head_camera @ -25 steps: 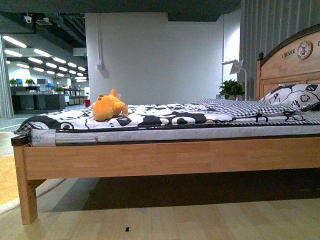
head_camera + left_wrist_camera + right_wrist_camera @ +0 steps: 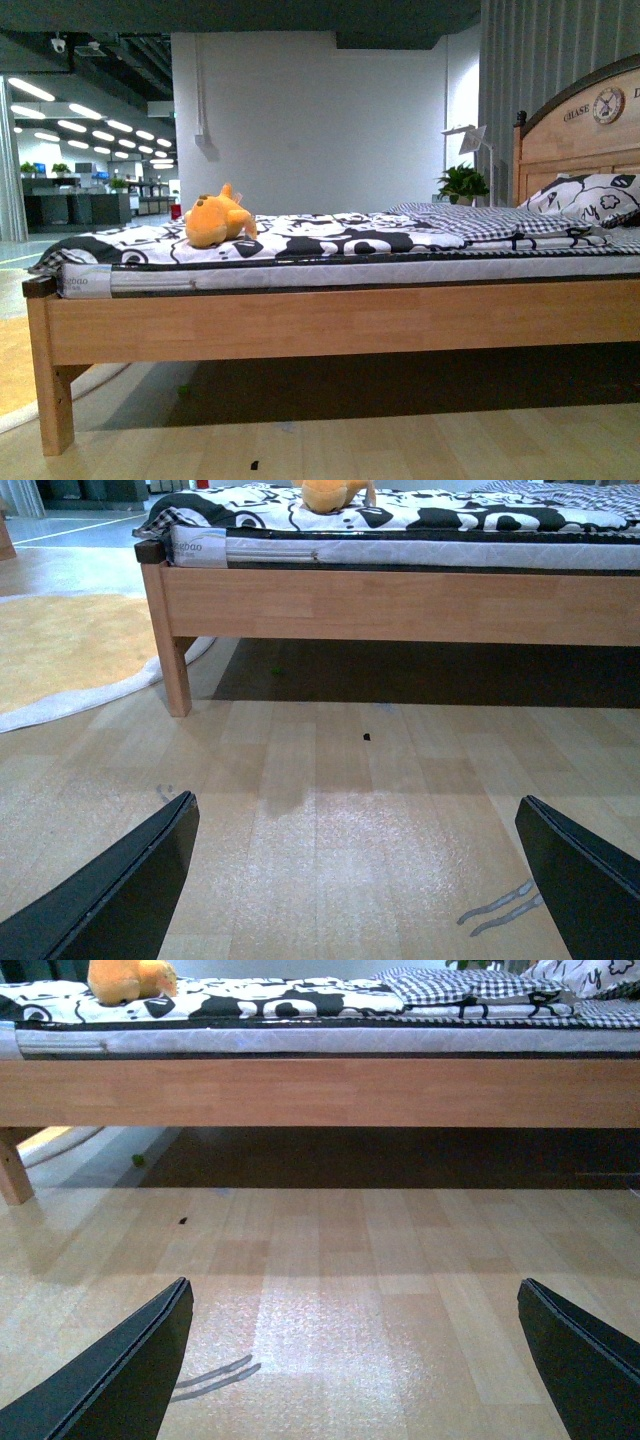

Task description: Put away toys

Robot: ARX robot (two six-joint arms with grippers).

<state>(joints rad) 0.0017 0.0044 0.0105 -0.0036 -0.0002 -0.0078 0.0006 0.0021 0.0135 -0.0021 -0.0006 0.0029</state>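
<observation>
Plush toy lies on top of the black-and-white bedspread, close to the foot-end corner of the bed and well apart from the pillow and headboard at the other end. It's orange-yellow and resting on its belly or side, can't tell which. The wooden bed frame is side-on to the robot, with light wood floor in front. A yellow rug lies on the floor past the foot-end leg. A potted plant stands behind the bed. Left gripper: fingers spread wide, empty, low over the floor, well short of the bed. Right gripper: same, spread wide, empty, over the floor.
</observation>
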